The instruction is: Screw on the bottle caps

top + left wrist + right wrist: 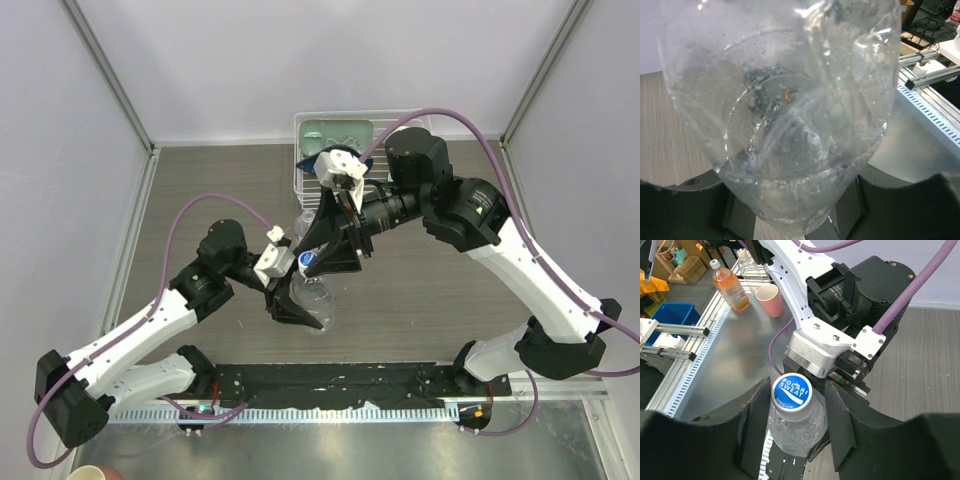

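Clear bottle (790, 125) fills the left wrist view, and the left gripper (797, 200) has it clamped around the body, over the middle of the table (430, 300)! Up top, a blue-faced cap (791, 391) sits on the neck. The right gripper (795, 407) flanks it closely, but whether it's pinching I can't tell.

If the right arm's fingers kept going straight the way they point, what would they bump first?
Probably the left arm's wrist. The right gripper has its fingers either side of the blue cap, so pushing on they would likely pass it and meet the left arm's wrist. Depth is hard to judge.
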`<action>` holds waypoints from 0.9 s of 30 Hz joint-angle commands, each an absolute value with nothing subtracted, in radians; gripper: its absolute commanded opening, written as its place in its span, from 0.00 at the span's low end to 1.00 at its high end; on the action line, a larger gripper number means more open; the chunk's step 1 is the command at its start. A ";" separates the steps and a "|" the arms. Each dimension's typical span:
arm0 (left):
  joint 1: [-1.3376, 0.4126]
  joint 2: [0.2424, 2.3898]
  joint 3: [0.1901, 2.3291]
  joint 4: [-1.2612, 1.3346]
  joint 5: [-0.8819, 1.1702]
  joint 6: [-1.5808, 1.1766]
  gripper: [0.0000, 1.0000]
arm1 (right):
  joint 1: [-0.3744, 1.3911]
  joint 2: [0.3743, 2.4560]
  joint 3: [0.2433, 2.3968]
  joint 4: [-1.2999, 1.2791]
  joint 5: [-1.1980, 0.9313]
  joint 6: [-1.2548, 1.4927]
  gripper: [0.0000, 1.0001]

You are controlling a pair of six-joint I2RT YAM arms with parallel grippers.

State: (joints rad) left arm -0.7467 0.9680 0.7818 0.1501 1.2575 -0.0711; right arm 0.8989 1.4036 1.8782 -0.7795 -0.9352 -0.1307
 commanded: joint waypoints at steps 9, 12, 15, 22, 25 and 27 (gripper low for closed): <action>-0.753 0.957 0.815 0.204 1.221 -0.083 0.00 | 0.885 1.388 1.847 -0.724 -0.965 -0.084 0.33; -0.752 0.951 0.811 0.227 1.177 -0.083 0.00 | 0.882 1.384 1.806 -0.727 -0.915 -0.068 0.30; -0.747 0.945 0.813 0.259 1.085 -0.075 0.00 | 0.879 1.368 1.734 -0.726 -0.823 -0.052 0.28; -0.729 0.931 0.825 0.285 0.838 -0.034 0.00 | 0.868 1.318 1.553 -0.727 -0.519 -0.006 0.23; -0.726 0.927 0.821 0.298 0.749 -0.015 0.00 | 0.867 1.302 1.497 -0.694 -0.416 0.067 0.19; -0.726 0.919 0.816 0.307 0.677 -0.005 0.00 | 0.867 1.296 1.465 -0.673 -0.290 0.107 0.17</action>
